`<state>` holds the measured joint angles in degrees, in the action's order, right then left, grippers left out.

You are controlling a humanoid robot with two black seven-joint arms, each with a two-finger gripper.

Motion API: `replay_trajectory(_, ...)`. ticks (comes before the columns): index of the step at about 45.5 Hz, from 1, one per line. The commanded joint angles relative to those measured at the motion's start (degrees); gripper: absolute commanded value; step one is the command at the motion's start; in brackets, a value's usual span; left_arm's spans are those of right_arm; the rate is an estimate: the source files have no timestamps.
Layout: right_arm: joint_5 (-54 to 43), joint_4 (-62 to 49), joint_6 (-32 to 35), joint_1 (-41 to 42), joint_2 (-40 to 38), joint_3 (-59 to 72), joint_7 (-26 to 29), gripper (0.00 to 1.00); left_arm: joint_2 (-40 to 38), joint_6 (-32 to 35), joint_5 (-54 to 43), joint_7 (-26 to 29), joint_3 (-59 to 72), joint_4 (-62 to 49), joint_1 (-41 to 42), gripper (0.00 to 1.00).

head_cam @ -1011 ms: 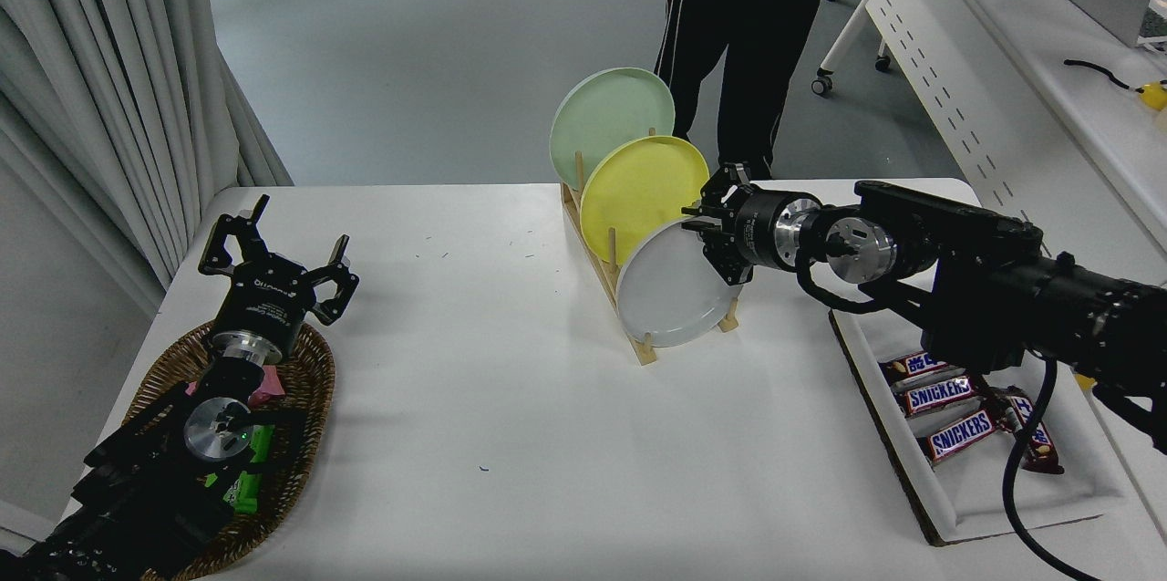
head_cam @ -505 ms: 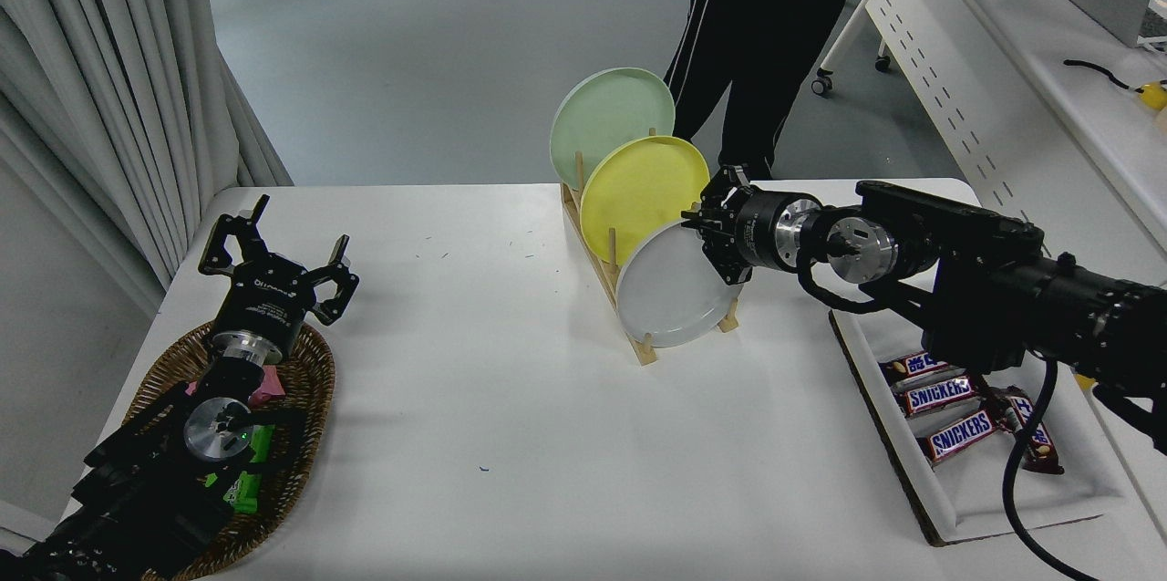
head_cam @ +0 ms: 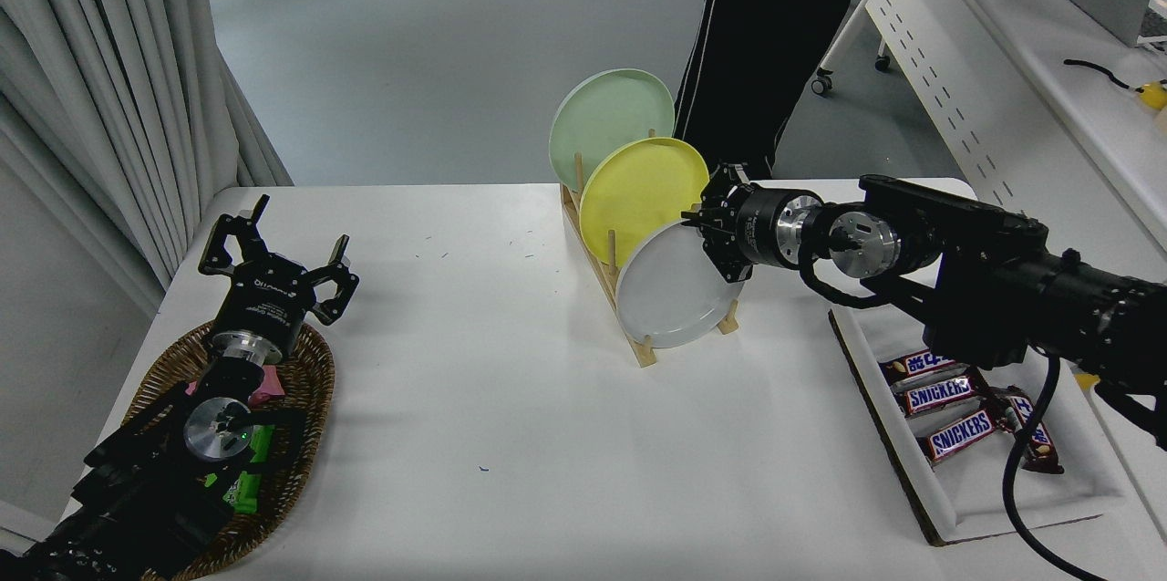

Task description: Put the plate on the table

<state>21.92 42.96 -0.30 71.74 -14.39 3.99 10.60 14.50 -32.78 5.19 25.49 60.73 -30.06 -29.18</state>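
The light-grey plate (head_cam: 670, 294) stands on edge in the front slot of a wooden rack (head_cam: 645, 351) on the white table (head_cam: 511, 435). A yellow plate (head_cam: 638, 189) and a pale green plate (head_cam: 606, 111) stand behind it. My right gripper (head_cam: 704, 233) reaches in from the right at the grey plate's upper right rim, its fingers closed over the rim. The plate still sits in the rack. My left gripper (head_cam: 273, 266) is parked open at the lower left, above a wicker basket.
A wicker basket (head_cam: 305, 399) with packets sits at the lower left. A white tray (head_cam: 994, 499) of Snickers bars lies at the right. A person in black (head_cam: 766, 34) stands at the far side. A white desk (head_cam: 1003, 61) stands at the upper right.
My right gripper edged slightly left and its fingers drew in on the grey plate's rim. The plate stays in the rack. The person behind shifted to the right.
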Motion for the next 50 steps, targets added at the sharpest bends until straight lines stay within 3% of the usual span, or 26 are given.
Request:
replay_trajectory(1,0.23,2.74,0.13,1.21,-1.96,-6.18,2.50,0.00,0.00,0.00,0.00,0.00,0.00,0.00,0.00,1.00)
replay_trajectory(15,3.83,8.19,-1.10,1.65,-6.00,-13.12,8.21,0.00,0.00,0.00,0.00,0.00,0.00,0.00,0.00,1.00)
replay_trajectory(23,10.07,13.46,-6.19,4.20,-8.20,-13.65,8.30,0.00,0.00,0.00,0.00,0.00,0.00,0.00,0.00,1.00)
replay_trajectory(32,18.15,20.94,-19.81,3.41,-9.61,-21.65,8.30,0.00,0.00,0.00,0.00,0.00,0.00,0.00,0.00,1.00)
replay_trajectory(43,22.55,25.85,-29.92,1.21,-9.52,-22.44,7.95,0.00,0.00,0.00,0.00,0.00,0.00,0.00,0.00,1.00)
replay_trajectory(50,29.66,29.64,-40.20,0.16,-9.61,-22.27,8.12,0.00,0.00,0.00,0.00,0.00,0.00,0.00,0.00,1.00)
